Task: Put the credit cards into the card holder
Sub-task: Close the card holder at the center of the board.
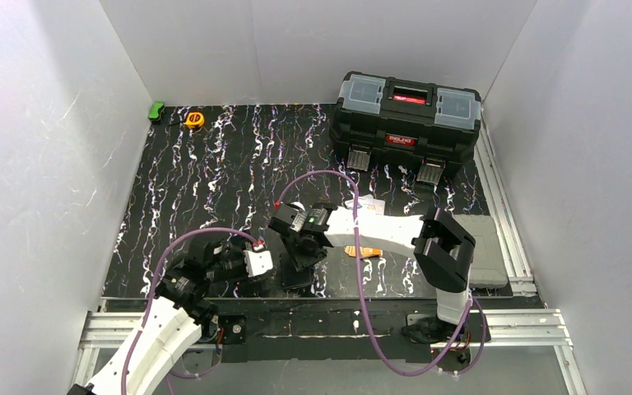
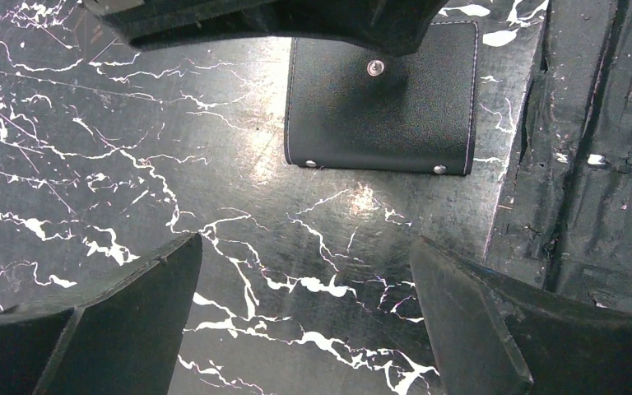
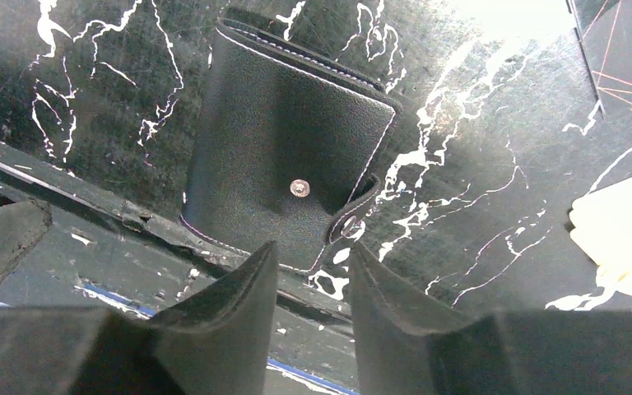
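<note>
The table mat point(image 1: 214, 164) is black with thin white streaks, like marble. The card holder point(image 3: 288, 156) is plain black with pale stitching and shiny silver snaps point(image 3: 298, 188). The toolbox point(image 1: 407, 111) is black with a red label point(image 1: 401, 140). Left of the toolbox, the tape measure point(image 1: 194, 119) is yellow. Nearer than the toolbox, one card point(image 1: 370, 252) is orange.

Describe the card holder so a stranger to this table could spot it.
From the big black plastic toolbox at the far right, come to the middle of the near edge of the white-veined black tabletop. The small square black leather-like card holder lies flat there. White edge stitching and silver snap studs distinguish it from the orange card nearby.
</note>
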{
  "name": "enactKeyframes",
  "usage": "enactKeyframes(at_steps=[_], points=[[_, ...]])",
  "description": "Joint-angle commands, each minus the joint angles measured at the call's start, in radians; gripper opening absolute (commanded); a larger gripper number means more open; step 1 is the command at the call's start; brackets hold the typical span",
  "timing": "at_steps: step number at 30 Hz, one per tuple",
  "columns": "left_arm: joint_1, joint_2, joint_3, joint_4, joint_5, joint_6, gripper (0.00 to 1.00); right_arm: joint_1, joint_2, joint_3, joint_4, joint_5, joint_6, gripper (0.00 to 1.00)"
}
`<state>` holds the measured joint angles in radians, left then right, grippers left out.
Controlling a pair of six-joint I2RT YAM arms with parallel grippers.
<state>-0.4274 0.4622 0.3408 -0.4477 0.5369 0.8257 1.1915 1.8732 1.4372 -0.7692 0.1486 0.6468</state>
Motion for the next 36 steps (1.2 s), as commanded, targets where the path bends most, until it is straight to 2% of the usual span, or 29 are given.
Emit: enactKeyframes(at_steps=[1,10,16,22,29,36], points=[[-0.001,0.006,-0.002,0.015,0.04,0.016,0.98,-0.008,0.014,0.041,-0.007,-0.015,-0.016,0.41],[-0.002,0.029,0.002,0.015,0.061,0.027,0.98,-0.021,0.021,0.03,-0.001,-0.019,-0.009,0.36],[-0.01,0.055,-0.005,0.016,0.092,0.029,0.98,-0.029,0.009,0.01,0.013,-0.012,0.003,0.21],[-0.02,0.081,-0.039,0.052,0.078,0.065,0.98,-0.035,0.001,0.002,0.016,-0.01,0.011,0.01],[-0.028,0.166,-0.064,0.151,0.098,0.056,0.98,-0.036,-0.023,-0.026,0.06,-0.048,-0.001,0.01],[-0.036,0.227,-0.102,0.236,0.16,0.094,0.96,-0.069,-0.007,-0.07,0.121,-0.168,-0.02,0.01]])
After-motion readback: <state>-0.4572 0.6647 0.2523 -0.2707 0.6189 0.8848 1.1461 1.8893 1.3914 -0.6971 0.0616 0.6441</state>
